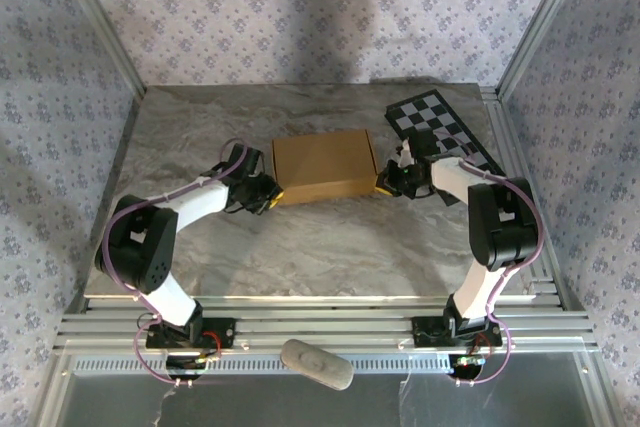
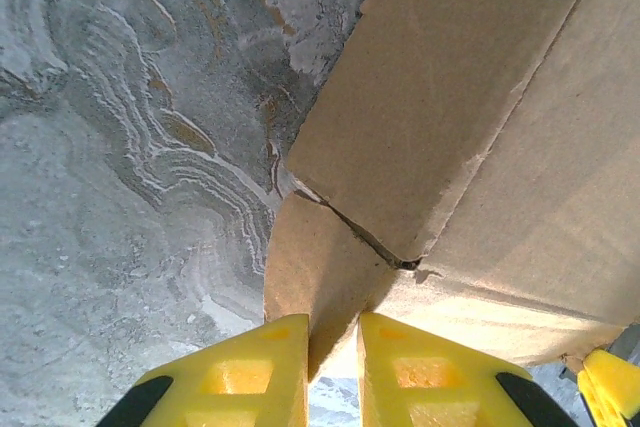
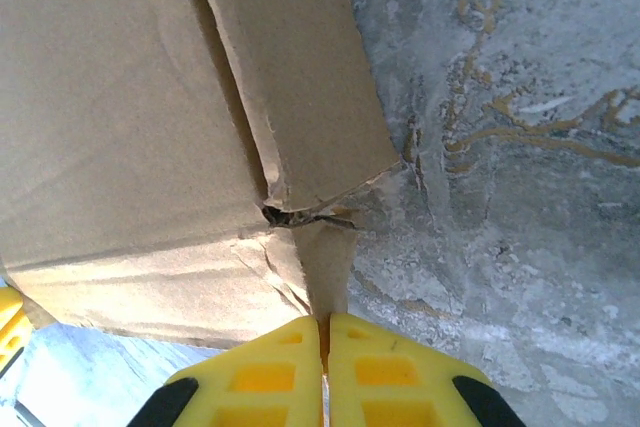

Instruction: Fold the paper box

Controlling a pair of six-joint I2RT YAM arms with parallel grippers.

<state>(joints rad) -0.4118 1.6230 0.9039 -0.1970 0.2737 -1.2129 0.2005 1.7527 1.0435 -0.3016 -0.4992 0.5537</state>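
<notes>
Two white & blk arms (image 1: 195, 197) w/ purple cables (image 1: 106, 247), yellow fingers (image 2: 255, 372)

I've got the paper box (image 1: 324, 167) plain tan-brown, no print. At two o'clock from it, the checkerboard panel (image 1: 440, 132) is black and white. The table (image 1: 300, 247) is grey marble with pale and rusty veins. The left gripper (image 2: 333, 332) and right gripper (image 3: 326, 322) are bright yellow with black trim. The walls (image 1: 300, 7) are lilac with a small floral print.
</notes>
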